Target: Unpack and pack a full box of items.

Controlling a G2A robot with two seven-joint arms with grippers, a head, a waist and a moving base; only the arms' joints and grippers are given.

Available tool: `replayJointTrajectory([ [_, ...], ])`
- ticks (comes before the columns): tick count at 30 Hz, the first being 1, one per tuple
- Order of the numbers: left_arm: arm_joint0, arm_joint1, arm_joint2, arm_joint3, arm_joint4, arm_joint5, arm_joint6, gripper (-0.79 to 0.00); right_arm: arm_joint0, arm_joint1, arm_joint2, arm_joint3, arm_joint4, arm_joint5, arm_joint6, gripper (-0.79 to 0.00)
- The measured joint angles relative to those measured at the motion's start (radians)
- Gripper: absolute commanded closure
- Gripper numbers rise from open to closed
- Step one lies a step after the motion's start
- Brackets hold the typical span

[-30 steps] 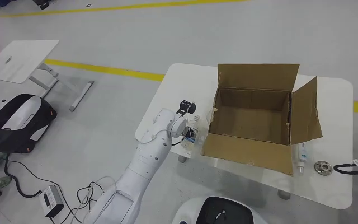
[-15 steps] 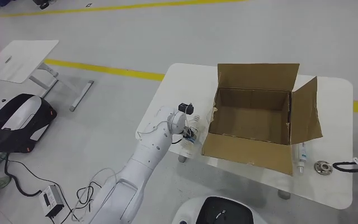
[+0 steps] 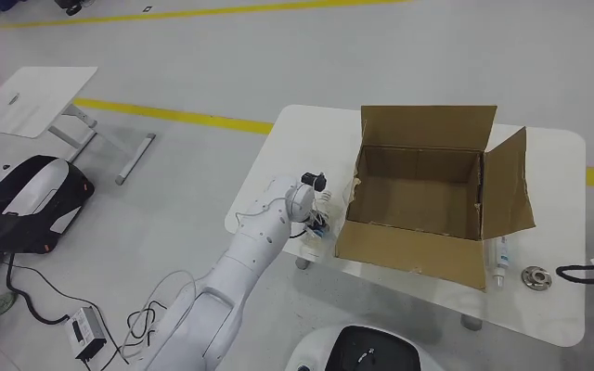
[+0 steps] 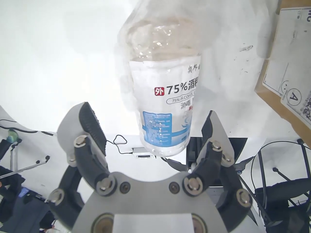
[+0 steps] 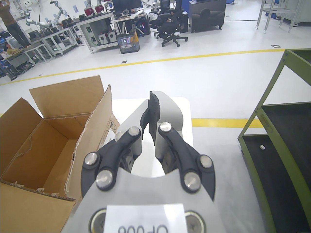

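A clear bottle with a white and blue label lies on the white table, its base toward my left gripper. That gripper is open; its fingers stand on either side of the base without touching it. From above, the bottle and left gripper sit at the table's left front edge, beside the open cardboard box. My right gripper is shut on nothing, hanging above the table's right end beside the box.
Right of the box lie a small bottle and a round metal part, with a dark loop at the edge. A green cart stands off the table's right end. The box's flaps stand up.
The left arm has shifted slightly, bringing its wrist closer to the bottle at the table's edge. The dark loop at the right edge has drifted a little to the right.
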Motion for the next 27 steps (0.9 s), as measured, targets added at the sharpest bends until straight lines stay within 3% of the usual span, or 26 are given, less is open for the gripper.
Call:
replayJointTrajectory([
  [11,-0.021,-0.008,0.037,0.058,-0.014,0.011,0.019,-0.739,0.002,-0.001,0.000,0.009,-0.002,0.000,0.000,0.000],
  [14,-0.029,-0.009,0.043,0.074,-0.017,0.010,0.024,-0.573,0.002,-0.002,0.002,0.010,-0.004,0.003,-0.006,0.000],
  [15,-0.032,-0.009,0.045,0.081,-0.018,0.011,0.026,-0.456,0.002,-0.002,0.002,0.011,-0.005,0.003,-0.006,0.000],
  [16,-0.034,-0.010,0.047,0.085,-0.019,0.012,0.028,-0.406,0.002,-0.002,0.002,0.011,-0.006,0.003,-0.006,0.000],
  [19,-0.039,-0.011,0.052,0.099,-0.024,0.013,0.031,-0.474,0.002,-0.002,0.002,0.011,-0.010,0.003,-0.005,0.000],
  [21,-0.041,-0.011,0.054,0.106,-0.031,0.007,0.033,-0.468,0.002,-0.003,0.001,0.011,-0.011,0.004,-0.005,0.000],
  [22,-0.043,-0.012,0.057,0.111,-0.033,0.004,0.034,-0.403,0.002,-0.003,0.000,0.010,-0.012,0.005,-0.004,0.000],
  [25,-0.049,-0.013,0.061,0.124,-0.038,0.002,0.038,-0.326,0.001,-0.003,0.000,0.008,-0.015,0.004,-0.003,0.000],
  [27,-0.052,-0.013,0.065,0.131,-0.040,0.002,0.040,-0.175,0.001,-0.003,0.001,0.009,-0.016,0.004,-0.003,0.000],
])
